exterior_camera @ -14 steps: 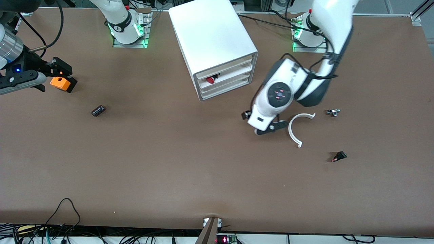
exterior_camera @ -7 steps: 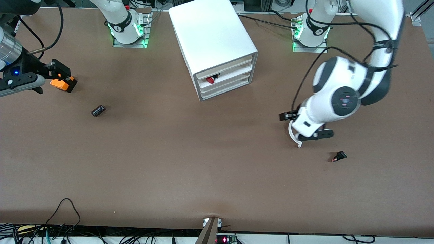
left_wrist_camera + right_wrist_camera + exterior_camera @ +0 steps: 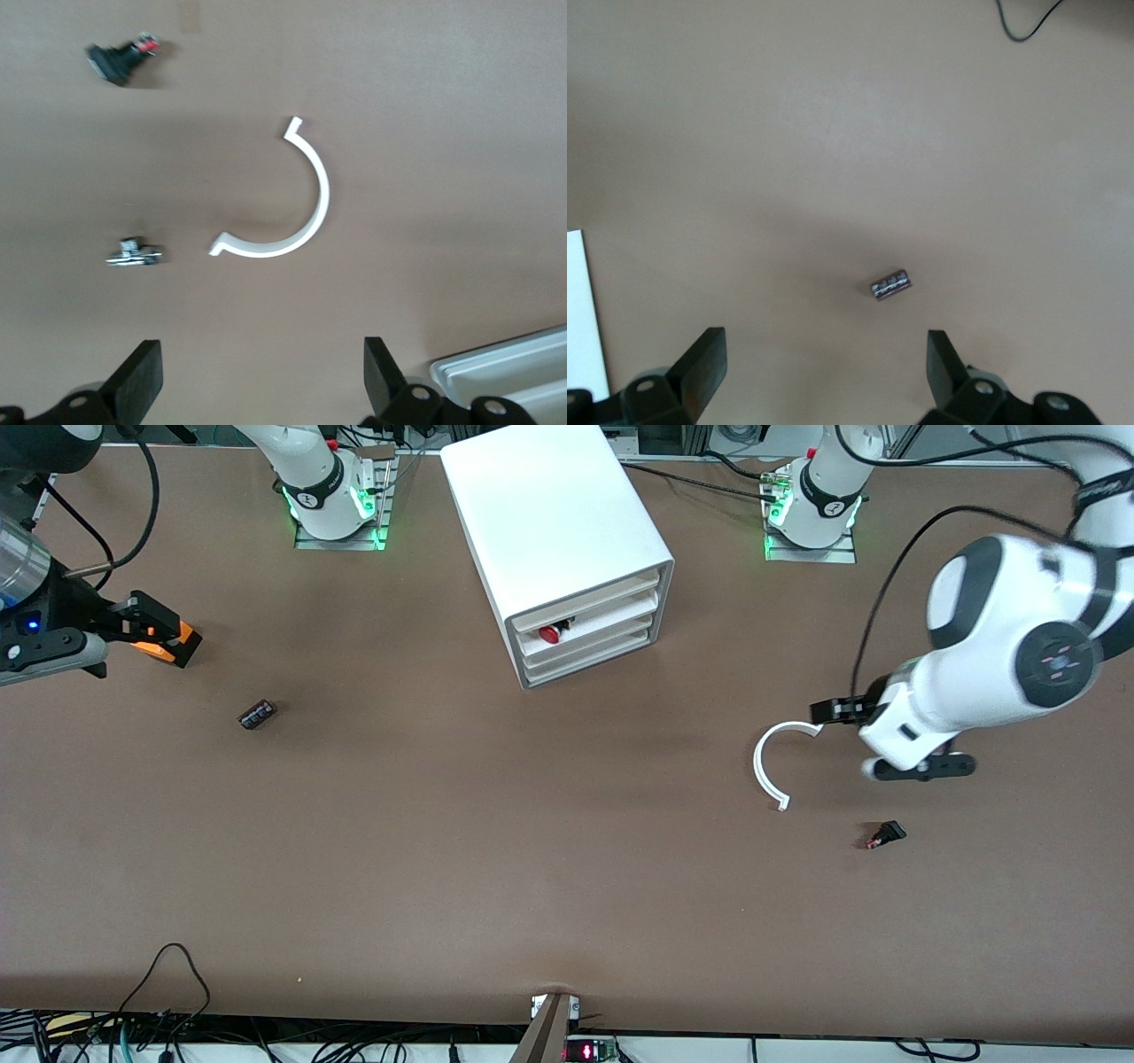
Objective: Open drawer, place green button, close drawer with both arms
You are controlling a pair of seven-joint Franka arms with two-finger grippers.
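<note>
The white cabinet stands between the arms' bases, its stacked drawers all pushed in. A corner of it shows in the left wrist view as a white cabinet edge. The button with the green cap is out of view. My left gripper hangs open over bare table beside a white plastic arc, with nothing between its fingers. At the right arm's end of the table my right gripper hangs open and empty, its fingers apart, above the table near a small dark cylinder.
A red-capped button shows in the cabinet's front. The white arc, a small silvery part and a tiny black switch with a red tip lie under the left wrist. The dark cylinder lies nearer the front camera than the right gripper.
The left arm has swung from in front of the cabinet toward its own end of the table, passing over the white arc. The right gripper drifted slightly outward. Both stayed open.
</note>
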